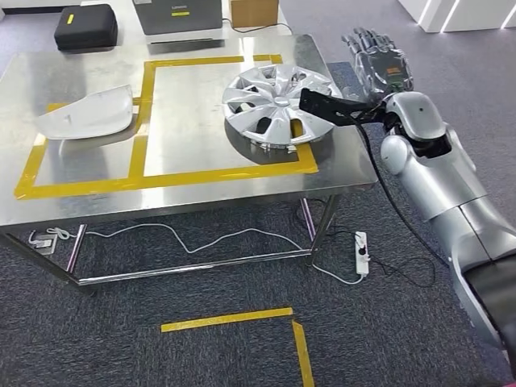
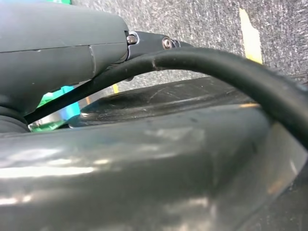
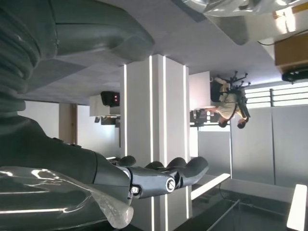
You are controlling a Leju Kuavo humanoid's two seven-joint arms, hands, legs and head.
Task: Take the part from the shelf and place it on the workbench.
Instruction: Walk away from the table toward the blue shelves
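A silver wheel cover (image 1: 276, 103) lies flat on the steel workbench (image 1: 182, 129), at the right end of a yellow tape rectangle. My right hand (image 1: 377, 64) hangs in the air just past the bench's right edge, beside and slightly above the wheel cover. Its fingers (image 3: 163, 175) are stretched out and hold nothing. The black bar at its wrist reaches over the cover's right rim. A grey part of my left hand (image 2: 58, 48) sits close to the lens, and its fingers are hidden.
A pale curved panel (image 1: 88, 114) lies on the bench's left end. Behind the bench are a black case (image 1: 85, 28), a grey machine (image 1: 176, 16) and a cardboard box (image 1: 254, 11). A power strip (image 1: 361, 250), cables and yellow tape (image 1: 243, 318) lie on the carpet.
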